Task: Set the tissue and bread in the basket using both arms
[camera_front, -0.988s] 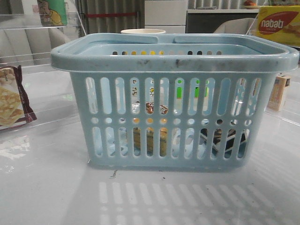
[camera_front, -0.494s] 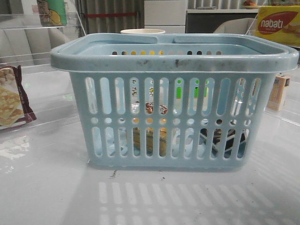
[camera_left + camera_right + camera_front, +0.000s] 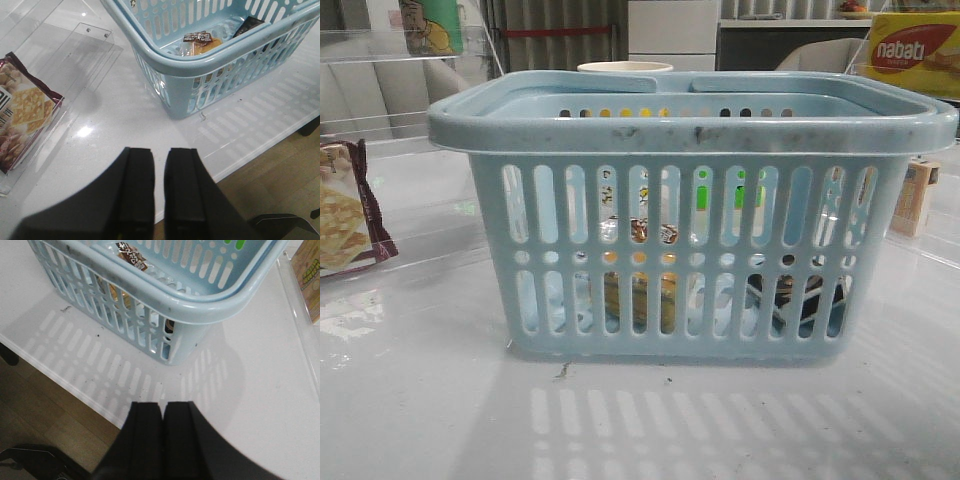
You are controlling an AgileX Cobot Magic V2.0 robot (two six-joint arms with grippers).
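The pale blue basket [image 3: 690, 125] stands in the middle of the table. The bread [image 3: 640, 300] lies inside it, golden behind the front slots; the left wrist view shows its printed wrapper top [image 3: 200, 40]. The dark tissue [image 3: 795, 300] lies inside at the right, and also shows in the left wrist view [image 3: 248, 25]. Neither gripper shows in the front view. My left gripper [image 3: 160, 154] hangs over the table's front edge, left of the basket [image 3: 200, 61], jaws nearly together and empty. My right gripper [image 3: 163, 407] is shut and empty near the basket's right front corner [image 3: 172, 347].
A maroon cracker bag [image 3: 345, 215] lies in a clear tray at the left [image 3: 22, 115]. A small carton [image 3: 917, 195] stands at the right, a yellow nabati box [image 3: 915, 50] behind it. A cup [image 3: 625, 68] stands behind the basket. The table's front edge [image 3: 75, 382] is close.
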